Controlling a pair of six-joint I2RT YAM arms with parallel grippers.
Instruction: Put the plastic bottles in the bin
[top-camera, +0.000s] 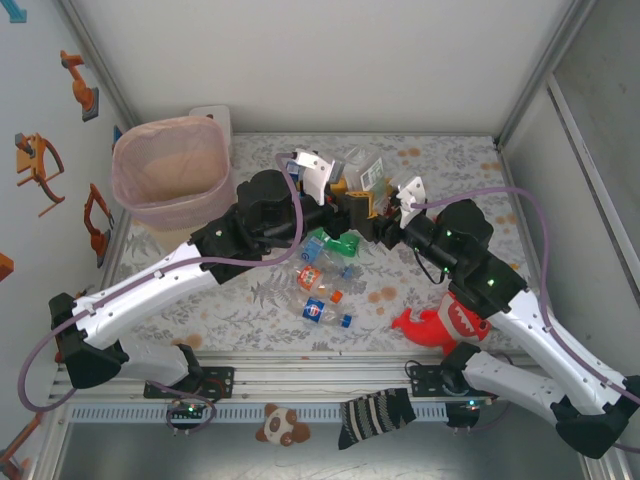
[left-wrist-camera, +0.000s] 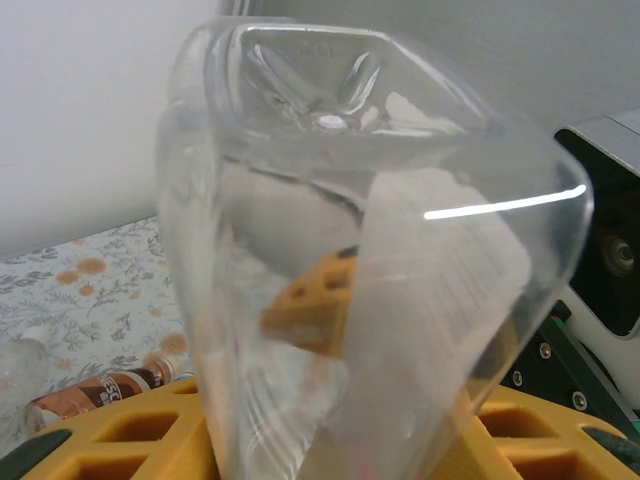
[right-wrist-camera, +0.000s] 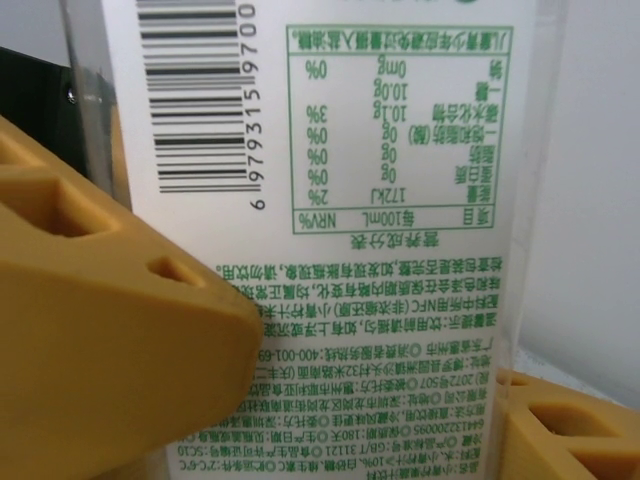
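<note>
Bright, even light, soft shadows, glare streak on clear bottle (left-wrist-camera: 300, 150) — close-up blurred

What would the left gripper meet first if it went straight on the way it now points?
The clear bottle, which sits right between the fingers of the left gripper. Just beyond the bottle appears to be the right gripper, facing it, though depth is hard to judge.
</note>
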